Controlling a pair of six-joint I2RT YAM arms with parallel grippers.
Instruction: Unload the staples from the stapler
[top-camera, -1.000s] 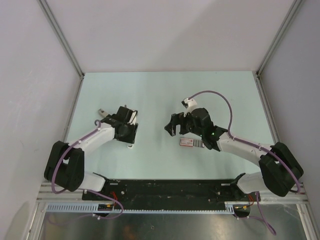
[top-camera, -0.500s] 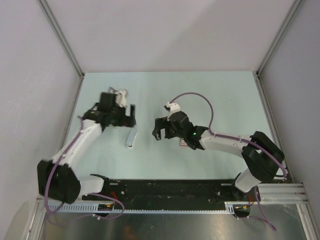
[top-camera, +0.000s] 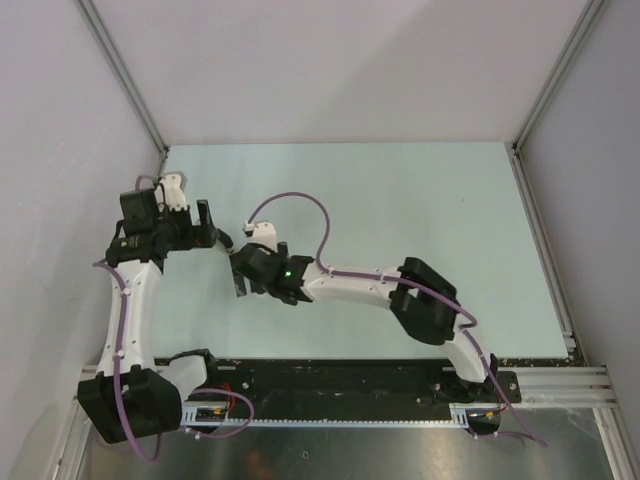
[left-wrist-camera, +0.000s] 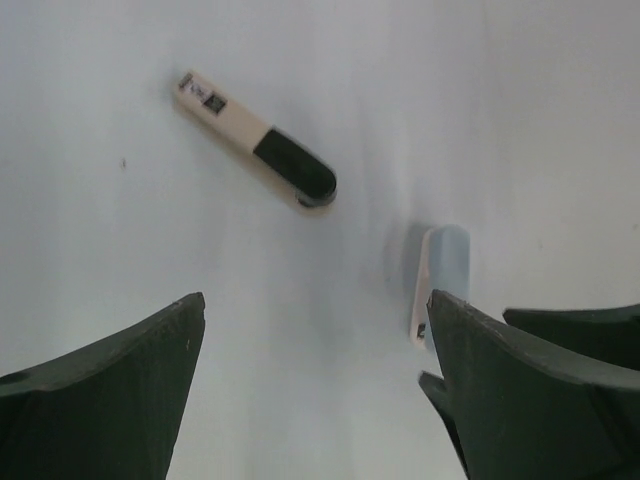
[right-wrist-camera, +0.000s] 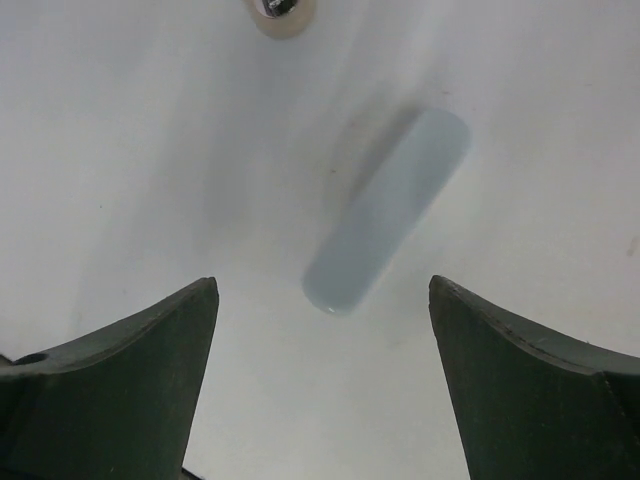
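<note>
A cream stapler (left-wrist-camera: 255, 140) with a black end and a small label lies flat on the table in the left wrist view. Its rounded cream end (right-wrist-camera: 281, 10) peeks in at the top of the right wrist view. No staples show. A pale blue translucent piece (left-wrist-camera: 447, 262) with a white edge lies to the stapler's right. The same pale blue piece (right-wrist-camera: 390, 225) lies just ahead of my right gripper (right-wrist-camera: 322, 284), which is open and touches nothing. My left gripper (left-wrist-camera: 315, 300) is open and empty above the bare table. From above, left gripper (top-camera: 212, 232) and right gripper (top-camera: 238, 275) are close together.
My right arm (top-camera: 350, 285) stretches from the right base across the front of the table to the left half. The left wall's metal post (top-camera: 125, 80) and the table's left edge (top-camera: 150, 230) run close behind my left arm (top-camera: 130, 300).
My left gripper opened, left the pale blue piece on the table and swung back to the left. My right arm reached far to the left and now hovers over that piece.
</note>
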